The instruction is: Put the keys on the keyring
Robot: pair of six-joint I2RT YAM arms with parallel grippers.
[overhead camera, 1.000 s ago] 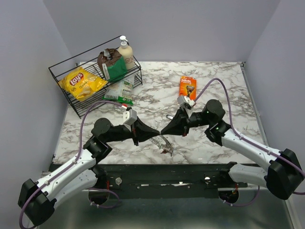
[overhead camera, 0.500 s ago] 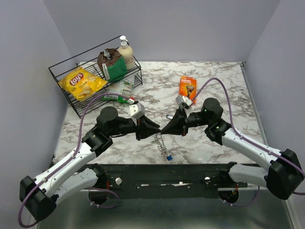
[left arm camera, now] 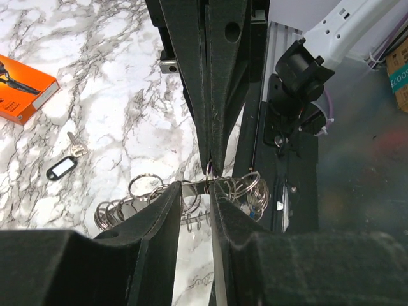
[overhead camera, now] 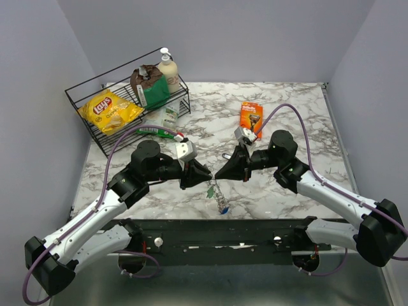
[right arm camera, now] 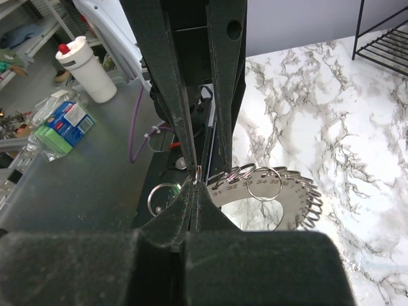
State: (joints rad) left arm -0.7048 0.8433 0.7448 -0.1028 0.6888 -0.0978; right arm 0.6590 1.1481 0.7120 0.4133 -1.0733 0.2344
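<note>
My right fingers (right arm camera: 193, 196) are clenched on the rim of the thin silver metal keyring (right arm camera: 271, 185), which is fringed with small split rings. They hold it up off the white marble worktop (overhead camera: 287, 121). My left fingers (overhead camera: 201, 174) are released, straddling the same rim just beside that pinch without squeezing it. A green-capped key (overhead camera: 210, 190) and a blue-capped key (overhead camera: 224, 208) dangle below the ring; I cannot pick out a red 1.

With 1 narrow pinch carrying everything, I judge the ring could swivel or slip out and drop if my left fingers nudge it while closing.

1 second ago my left fingers were clenched at the ring. Now they have let go, and that hand has turned a little beside the ring.
</note>
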